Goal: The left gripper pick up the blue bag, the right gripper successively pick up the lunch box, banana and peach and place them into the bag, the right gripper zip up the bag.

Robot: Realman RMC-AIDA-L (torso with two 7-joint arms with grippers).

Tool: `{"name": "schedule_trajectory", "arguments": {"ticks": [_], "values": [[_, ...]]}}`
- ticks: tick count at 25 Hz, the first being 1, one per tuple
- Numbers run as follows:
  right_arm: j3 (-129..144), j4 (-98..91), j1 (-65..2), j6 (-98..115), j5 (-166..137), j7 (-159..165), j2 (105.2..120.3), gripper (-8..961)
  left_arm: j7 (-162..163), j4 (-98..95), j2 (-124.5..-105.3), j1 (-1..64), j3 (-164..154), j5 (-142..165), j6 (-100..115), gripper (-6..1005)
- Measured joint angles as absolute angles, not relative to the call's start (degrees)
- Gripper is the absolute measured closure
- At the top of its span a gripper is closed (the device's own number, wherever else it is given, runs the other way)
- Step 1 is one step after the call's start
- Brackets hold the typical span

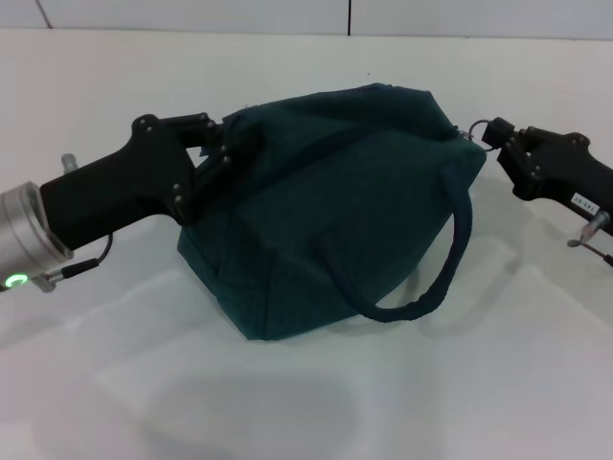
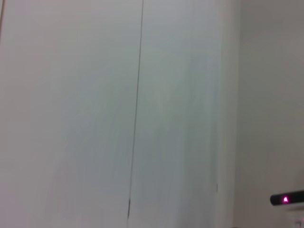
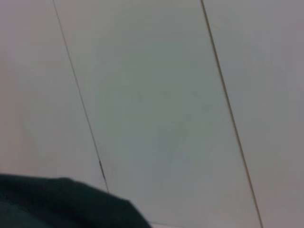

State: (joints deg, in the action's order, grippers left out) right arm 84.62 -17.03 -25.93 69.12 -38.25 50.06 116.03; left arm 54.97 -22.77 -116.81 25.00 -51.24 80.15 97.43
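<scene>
The blue bag [image 1: 335, 211] sits bulging in the middle of the white table, its top closed over and one rope handle [image 1: 436, 278] hanging down its front. My left gripper [image 1: 218, 158] is shut on the fabric at the bag's left end. At the bag's right end, my right gripper [image 1: 490, 137] is shut on the zipper's metal ring [image 1: 478, 127]. A dark teal corner of the bag [image 3: 57, 204] shows in the right wrist view. The lunch box, banana and peach are out of view.
The white table [image 1: 306, 402] runs out in front of the bag, with a white panelled wall [image 1: 192, 14] behind it. The left wrist view shows only wall panels and a small black device with a pink light [image 2: 286, 199].
</scene>
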Motion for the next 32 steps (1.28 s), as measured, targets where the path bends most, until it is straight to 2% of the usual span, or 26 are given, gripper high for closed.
{"name": "schedule_trajectory", "arguments": {"ticks": [14, 17, 19, 21, 25, 27, 32], "values": [[85.4, -16.4, -25.4, 72.4, -37.9, 50.0, 116.10, 940, 76.6, -35.3, -115.28, 24.8, -44.1, 80.2, 93.6, 778], [85.4, -16.4, -25.4, 72.6, -37.9, 50.0, 116.10, 940, 80.9, -39.0, -114.71, 25.2, -44.2, 81.1, 92.1, 684], [85.4, -16.4, -25.4, 72.8, -37.8, 50.0, 116.10, 940, 84.7, -42.5, -114.66, 26.7, -44.9, 83.8, 91.9, 622], [85.4, -16.4, -25.4, 73.0, -37.8, 49.9, 116.11, 940, 89.7, -46.9, -115.45, 29.1, -45.4, 89.4, 91.5, 578], [85.2, -16.4, -25.4, 73.1, -37.8, 49.9, 116.19, 940, 100.4, -57.5, -118.73, 35.6, -48.4, 105.0, 88.6, 526], [85.1, -16.4, -25.4, 73.1, -37.8, 49.9, 116.19, 940, 105.4, -61.3, -119.45, 38.7, -51.7, 110.4, 86.8, 526], [85.0, -16.4, -25.4, 73.4, -37.8, 49.9, 116.20, 939, 117.3, -62.4, -117.80, 47.1, -58.0, 119.3, 85.5, 527]]}}
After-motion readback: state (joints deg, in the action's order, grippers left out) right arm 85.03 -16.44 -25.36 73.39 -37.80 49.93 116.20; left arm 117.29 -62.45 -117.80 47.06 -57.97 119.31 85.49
